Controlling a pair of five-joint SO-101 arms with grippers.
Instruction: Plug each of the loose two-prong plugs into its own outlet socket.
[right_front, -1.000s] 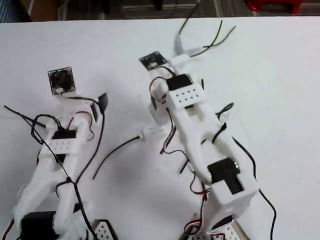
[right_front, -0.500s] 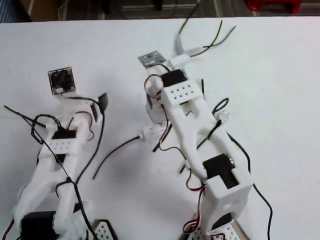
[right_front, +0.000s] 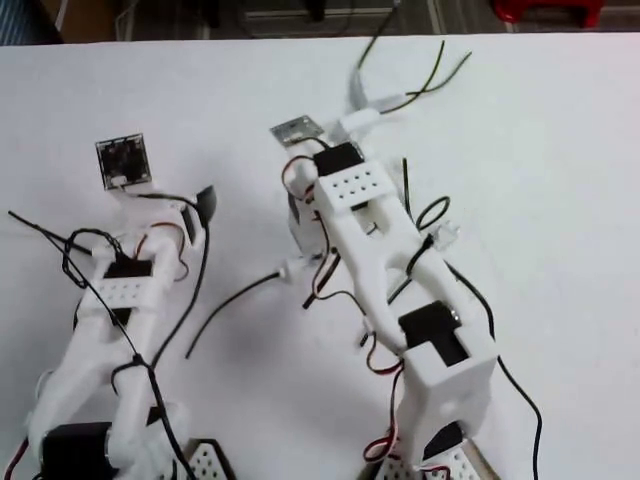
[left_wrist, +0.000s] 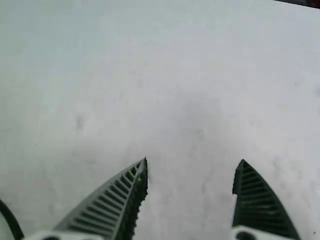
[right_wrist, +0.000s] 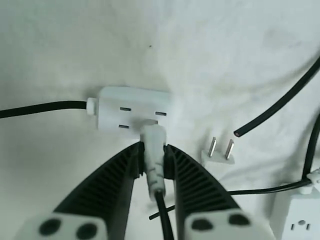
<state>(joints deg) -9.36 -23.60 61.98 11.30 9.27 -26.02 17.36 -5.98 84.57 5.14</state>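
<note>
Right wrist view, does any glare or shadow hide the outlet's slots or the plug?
Right wrist view: no glare; the outlet slots and the plug in the claw are evenly lit and plainly visible. High view: the table is evenly lit too.

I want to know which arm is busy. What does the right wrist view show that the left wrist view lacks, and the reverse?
Right wrist view: the right gripper shut on a white plug whose tip meets the outlet block, which has a black cord; nearby lie a loose two-prong plug and a second outlet. Left wrist view: the left gripper, open and holding nothing. Shared: the white table beneath.
</note>
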